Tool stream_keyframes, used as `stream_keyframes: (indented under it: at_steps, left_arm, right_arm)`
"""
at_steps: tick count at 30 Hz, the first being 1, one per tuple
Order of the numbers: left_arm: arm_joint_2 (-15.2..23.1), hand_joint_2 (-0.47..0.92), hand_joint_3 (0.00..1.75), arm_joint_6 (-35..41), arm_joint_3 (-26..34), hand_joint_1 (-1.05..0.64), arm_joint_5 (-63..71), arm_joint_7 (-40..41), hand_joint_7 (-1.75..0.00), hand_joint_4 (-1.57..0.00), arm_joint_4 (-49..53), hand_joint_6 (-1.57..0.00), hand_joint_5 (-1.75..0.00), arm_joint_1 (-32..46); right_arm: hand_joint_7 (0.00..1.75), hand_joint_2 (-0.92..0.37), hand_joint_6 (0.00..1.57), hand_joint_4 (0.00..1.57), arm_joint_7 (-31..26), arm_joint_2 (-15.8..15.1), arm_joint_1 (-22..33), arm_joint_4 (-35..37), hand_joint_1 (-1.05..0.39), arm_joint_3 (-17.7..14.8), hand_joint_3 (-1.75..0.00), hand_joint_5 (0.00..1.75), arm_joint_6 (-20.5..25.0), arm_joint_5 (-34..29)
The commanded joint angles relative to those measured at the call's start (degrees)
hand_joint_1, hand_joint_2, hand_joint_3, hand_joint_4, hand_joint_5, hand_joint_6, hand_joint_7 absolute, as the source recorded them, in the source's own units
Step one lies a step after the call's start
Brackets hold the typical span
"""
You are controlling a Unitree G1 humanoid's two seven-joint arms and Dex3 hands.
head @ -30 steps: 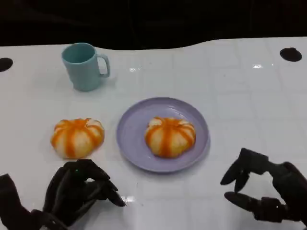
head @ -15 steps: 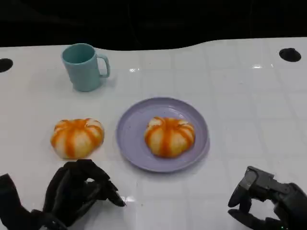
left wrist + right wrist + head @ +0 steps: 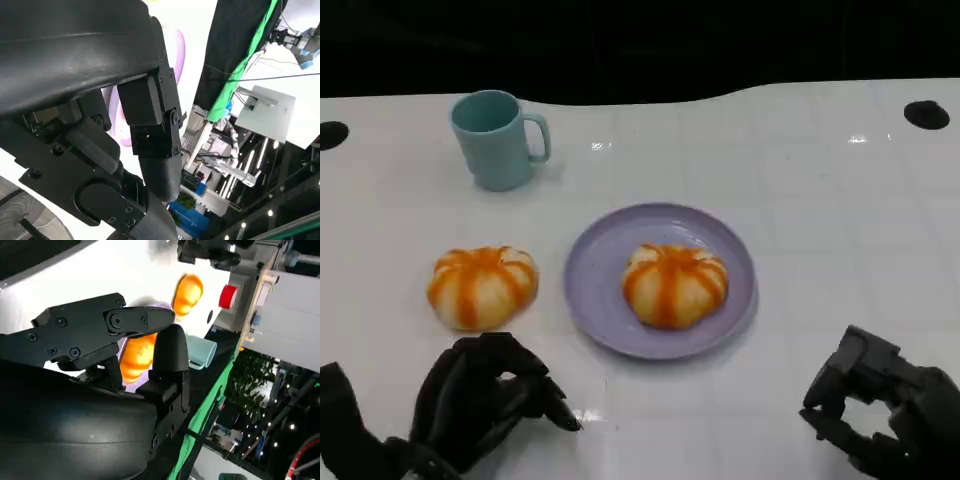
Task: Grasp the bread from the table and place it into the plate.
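On the glossy white table [image 3: 840, 230], a round lilac plate [image 3: 592, 280] is sitting near the middle, carrying one orange-and-cream striped pumpkin-shaped bread bun [image 3: 674, 285] slightly right of its centre. A second striped pumpkin-shaped bun [image 3: 482, 286] is lying on the bare tabletop just left of the plate, apart from its rim. At the near left edge the black left hand [image 3: 485, 400] is hovering close to that second bun without touching it, its fingers curling inward around nothing. At the near right corner the black right hand [image 3: 875, 410] is sitting well apart from the plate, fingers likewise curling in and gripping nothing. A pale teal ceramic mug [image 3: 497, 139] is standing upright at the far left, handle pointing right.
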Motion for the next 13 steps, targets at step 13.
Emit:
stream_keyframes:
  at_steps: [13]
  left_arm:
    - [1.70,0.60,0.01,-1.05,0.20,-1.05,0.28,-0.89,-0.34,-1.57,0.99,-1.57,-0.58,-0.20]
  right_arm:
    - [1.60,-0.92,0.48,0.59,3.37,2.35,-1.24,1.07,-0.45,-1.22,-0.30,1.75,0.73,3.50]
